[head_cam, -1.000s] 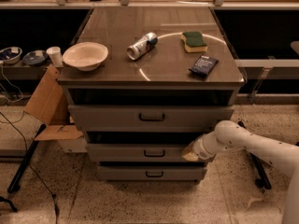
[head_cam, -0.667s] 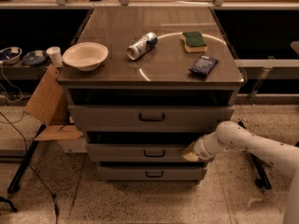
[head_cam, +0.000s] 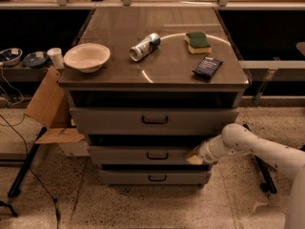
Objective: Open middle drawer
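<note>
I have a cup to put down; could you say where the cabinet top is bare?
Bare: front strip between bowl and packet; back left behind the can. Crowded by the sponge. The end effector is at the right end of the middle drawer.

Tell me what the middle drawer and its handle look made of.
The middle drawer: likely painted metal, matte grey, with a flat, even front. Its handle: a dark bar, metal or plastic, unclear. The gripper sits at the drawer front's right end.

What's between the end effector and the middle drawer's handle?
Only bare panel, per the camera view: end effector at the right end of the middle drawer, handle at centre.
</note>
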You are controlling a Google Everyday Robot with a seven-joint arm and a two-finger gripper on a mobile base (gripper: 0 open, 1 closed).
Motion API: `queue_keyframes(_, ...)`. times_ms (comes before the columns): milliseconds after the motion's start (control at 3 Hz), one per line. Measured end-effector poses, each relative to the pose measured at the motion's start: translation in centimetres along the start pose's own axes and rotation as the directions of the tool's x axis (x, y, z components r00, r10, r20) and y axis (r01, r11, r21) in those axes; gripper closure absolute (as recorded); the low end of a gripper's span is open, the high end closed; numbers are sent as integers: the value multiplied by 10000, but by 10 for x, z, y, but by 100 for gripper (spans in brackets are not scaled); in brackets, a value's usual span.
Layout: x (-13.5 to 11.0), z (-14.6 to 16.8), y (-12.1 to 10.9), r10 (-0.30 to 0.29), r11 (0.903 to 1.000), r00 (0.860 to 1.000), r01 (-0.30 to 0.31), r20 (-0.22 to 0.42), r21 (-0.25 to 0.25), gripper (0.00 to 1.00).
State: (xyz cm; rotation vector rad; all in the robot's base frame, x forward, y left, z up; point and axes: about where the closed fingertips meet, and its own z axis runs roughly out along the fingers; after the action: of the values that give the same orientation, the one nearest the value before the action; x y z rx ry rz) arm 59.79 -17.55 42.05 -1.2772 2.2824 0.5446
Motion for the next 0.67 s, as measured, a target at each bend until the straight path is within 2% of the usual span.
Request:
queue_keyframes(333,0,2,-3,534,9984,9984,-530,185,-199,100)
queue_keyframes(667,5,1,-5,1401,9899,9868,-1377,816,-332,100)
